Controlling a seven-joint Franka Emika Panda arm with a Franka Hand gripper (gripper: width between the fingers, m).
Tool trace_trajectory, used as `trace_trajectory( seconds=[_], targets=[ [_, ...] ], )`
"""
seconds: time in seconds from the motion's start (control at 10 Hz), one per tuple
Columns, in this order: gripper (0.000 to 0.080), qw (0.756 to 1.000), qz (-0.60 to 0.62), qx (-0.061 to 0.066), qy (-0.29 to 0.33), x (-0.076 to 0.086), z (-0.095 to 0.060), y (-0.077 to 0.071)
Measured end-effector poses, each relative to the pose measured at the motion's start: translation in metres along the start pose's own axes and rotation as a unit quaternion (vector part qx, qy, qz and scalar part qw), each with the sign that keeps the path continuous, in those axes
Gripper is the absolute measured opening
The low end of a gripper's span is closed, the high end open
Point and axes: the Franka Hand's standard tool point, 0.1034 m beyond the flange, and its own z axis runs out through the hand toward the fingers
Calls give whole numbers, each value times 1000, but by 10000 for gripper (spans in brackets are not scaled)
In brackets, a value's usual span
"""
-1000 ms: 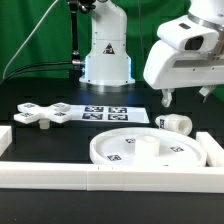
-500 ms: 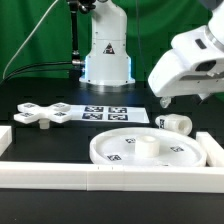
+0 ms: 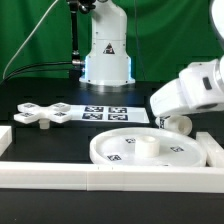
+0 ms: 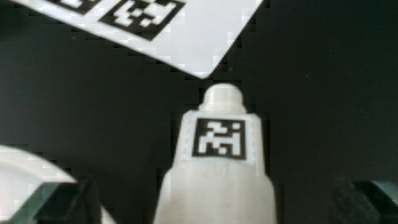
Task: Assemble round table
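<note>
Squarely over the lying cylinder post (image 4: 217,150), the pincer (image 4: 210,204) gapes wide, straddling it.

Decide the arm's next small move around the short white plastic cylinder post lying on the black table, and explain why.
Probably lower the gripper straight down until it straddles the short white plastic cylinder post. In the wrist view the post lies roughly centred between the open jaws, so no sideways correction looks necessary.
</note>
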Motion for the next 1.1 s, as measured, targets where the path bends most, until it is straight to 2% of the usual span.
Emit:
trace_trajectory(
  seconds=[0.5,0.7,1.1],
  targets=[
    [648,1000,-7,0,25,13,4,1],
    [403,1000,-7,-1,26,13,5,2],
    [406,1000,-14,0,26,12,4,2]
  ],
)
